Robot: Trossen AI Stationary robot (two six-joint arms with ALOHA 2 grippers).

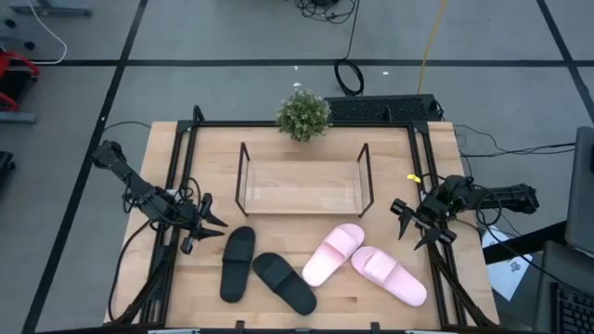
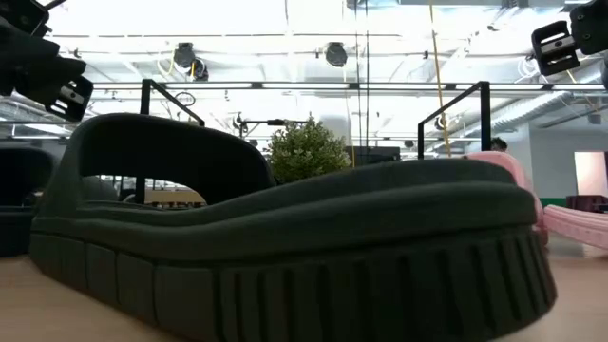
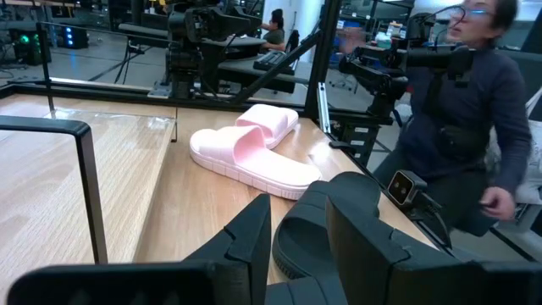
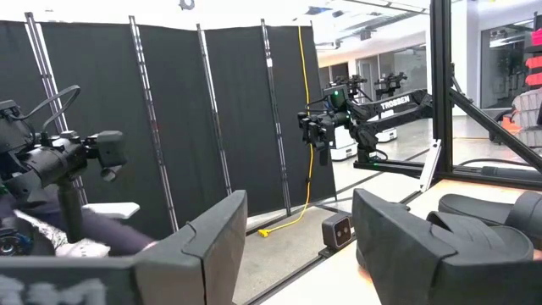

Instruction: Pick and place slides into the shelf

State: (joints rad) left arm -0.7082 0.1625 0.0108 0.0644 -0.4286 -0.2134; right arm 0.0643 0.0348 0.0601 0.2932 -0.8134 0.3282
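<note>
High view: left gripper (image 1: 212, 225) just beside the black slides (image 1: 263, 271), fingers apart and empty, probably lined up for a first pick. Right gripper (image 1: 414, 223) half open, empty, near the pink slides (image 1: 364, 264). Four matte wide-strapped sandals on the table, shelf (image 1: 302, 189) behind unfilled.

Two dark jointed arms, black cabling
</note>
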